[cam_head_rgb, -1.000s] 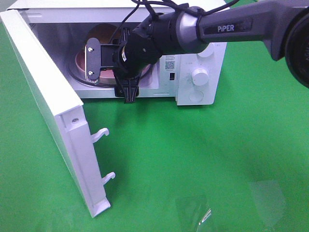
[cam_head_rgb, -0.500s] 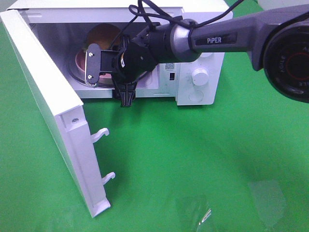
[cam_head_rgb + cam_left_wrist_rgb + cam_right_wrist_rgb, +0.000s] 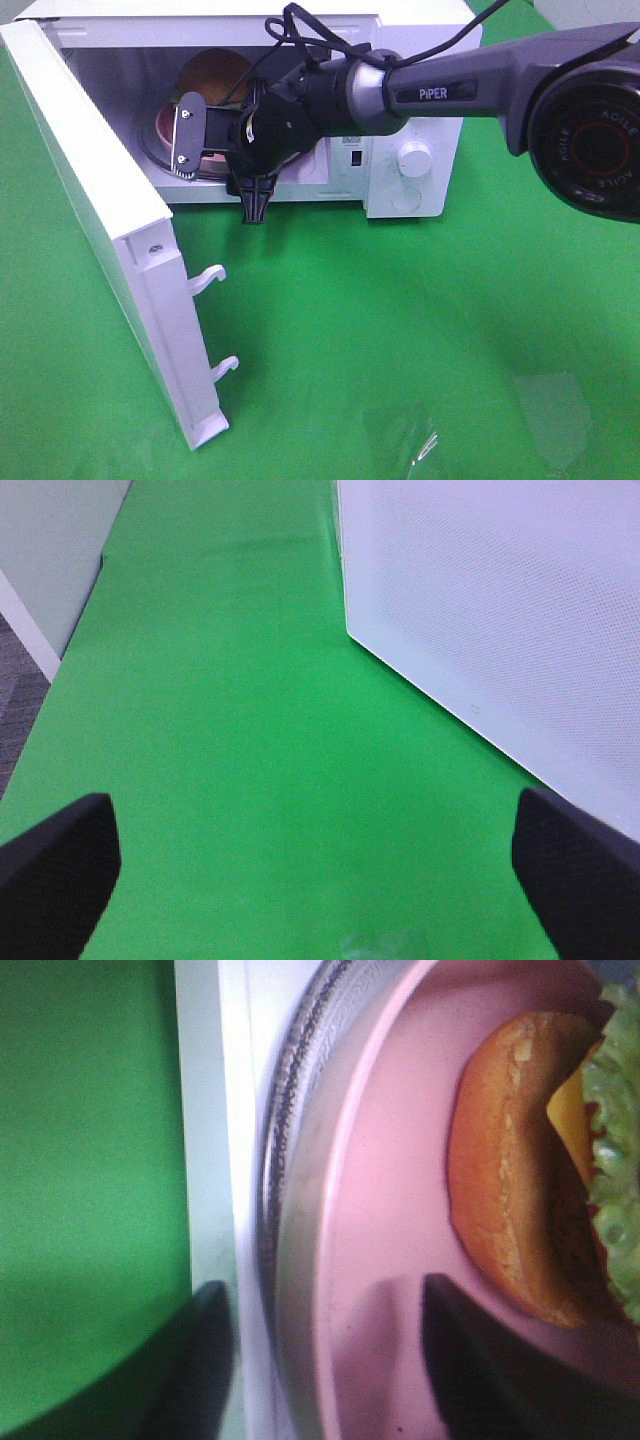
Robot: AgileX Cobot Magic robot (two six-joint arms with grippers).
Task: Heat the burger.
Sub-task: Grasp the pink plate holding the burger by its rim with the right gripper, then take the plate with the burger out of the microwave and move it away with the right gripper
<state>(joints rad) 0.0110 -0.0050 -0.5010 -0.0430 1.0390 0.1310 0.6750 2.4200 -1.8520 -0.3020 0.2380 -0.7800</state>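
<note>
Microwave (image 3: pixel 410 110): one, white, on the green cloth (image 3: pixel 400 320). Door (image 3: pixel 100 220): one, swung wide toward the left of the high view, with two white latch hooks (image 3: pixel 208 278) on its free edge. Control panel on the right side of the front, with one round knob (image 3: pixel 414 156) plainly seen.

Burger (image 3: pixel 213 72): one, inside the microwave cavity, sitting on the pink plate (image 3: pixel 165 125), which rests on the round turntable (image 3: pixel 290 1210). In the right wrist view the bun shows golden brown, with green lettuce and a yellow cheese edge beside it. From above, only the top bun shows over the arm.

Plate: one. Turntable: one, its ribbed rim just outside the plate's rim.

Arms in view: one from above, the right, reaching across the microwave's mouth and covering much of the cavity and the plate. Right gripper (image 3: pixel 320 1360): one, at the cavity's front edge; its two dark fingers (image 3: pixel 460 1360) straddle the plate's rim, one over the plate's pink surface near the burger, the other outside, by the white sill. Whether the jaws press on the rim or stand free of it I cannot tell.

Left gripper (image 3: pixel 310 880): one, seen only in its own wrist view, jaws spread wide apart and holding nothing, over bare cloth beside the door's perforated outer face.
</note>
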